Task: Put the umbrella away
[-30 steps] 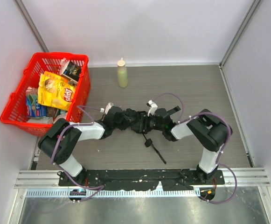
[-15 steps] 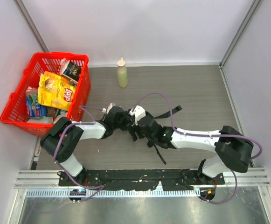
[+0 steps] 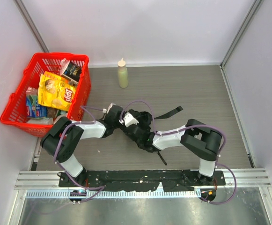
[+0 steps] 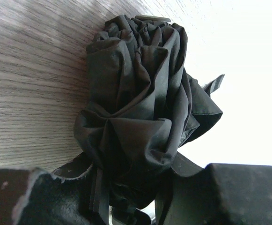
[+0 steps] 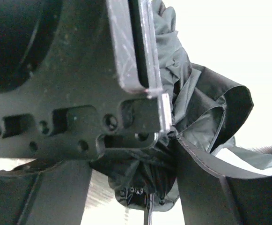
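The umbrella [image 4: 136, 93] is a bunched black fabric bundle lying on the table between both arms. In the top view its thin shaft [image 3: 160, 157] runs toward the near edge and its strap [image 3: 171, 112] trails to the right. My left gripper [image 3: 121, 123] is shut on the fabric, which fills the space between its fingers [image 4: 14, 197]. My right gripper [image 3: 135, 127] sits right against the left one, open, its fingers [image 5: 210, 187] either side of the umbrella's gathered end [image 5: 145, 183]. The left gripper's body fills the upper left of the right wrist view.
A red basket [image 3: 14, 117] with a yellow chip bag [image 3: 56, 91] and other packets stands at the far left. A pale squeeze bottle [image 3: 122, 74] stands at the back. Grey walls enclose the table on three sides.
My right arm first reached left across the umbrella, then folded its elbow back, and its gripper now sits at a new angle against the left gripper. The left arm has barely moved.
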